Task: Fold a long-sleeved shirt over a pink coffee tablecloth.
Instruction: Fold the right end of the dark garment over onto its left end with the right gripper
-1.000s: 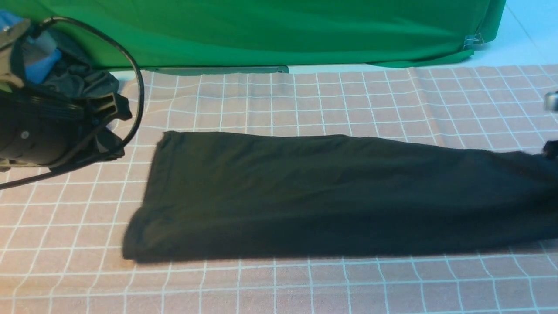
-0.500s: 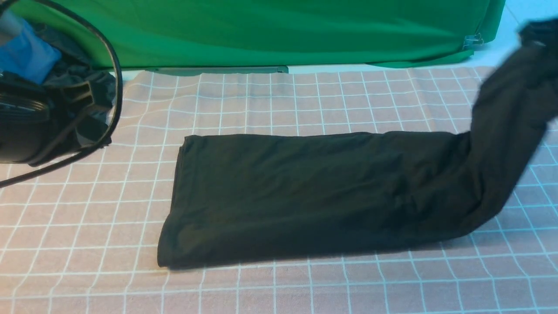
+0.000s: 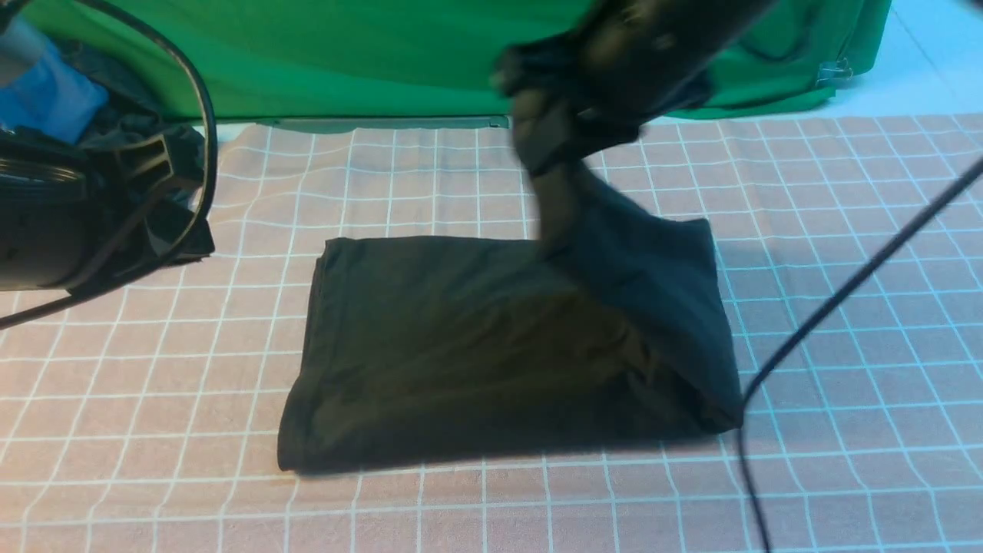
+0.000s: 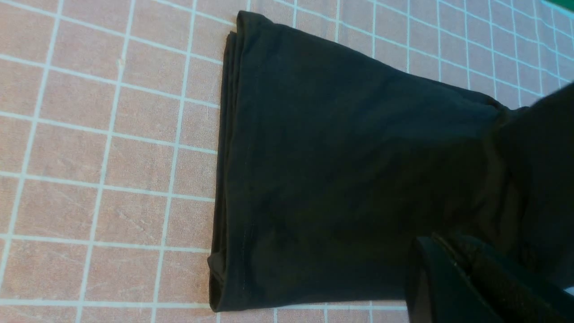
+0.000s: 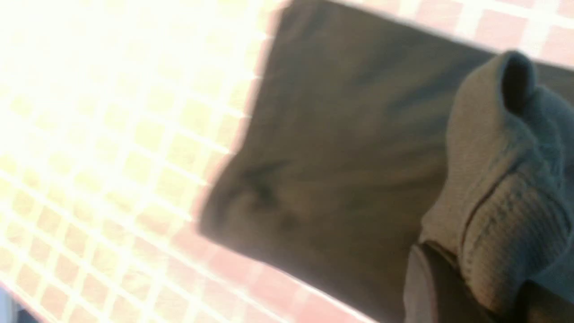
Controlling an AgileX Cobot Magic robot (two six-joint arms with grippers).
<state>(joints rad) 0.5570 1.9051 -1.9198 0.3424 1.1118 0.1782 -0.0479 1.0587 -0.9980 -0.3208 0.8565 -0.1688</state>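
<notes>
Staged test studio, green backdrop cloth [image 3: 384, 54]

The shirt [image 3: 461, 346] lies at the middle of the tablecloth [image 3: 845, 192], its right end raised above its rear edge, pinched in the right gripper [image 3: 549, 153]. The backdrop cloth [image 3: 345, 61] hangs behind the tablecloth. The left arm [image 3: 38, 230] stands left of the shirt, a cable [image 3: 845, 297] to its right.

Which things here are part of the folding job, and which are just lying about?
In the job: long-sleeved shirt, pink tablecloth under it, right end effector clamped on the shirt's lifted end.
Lying about: green backdrop, grey garment with blue cloth at the far left.
</notes>
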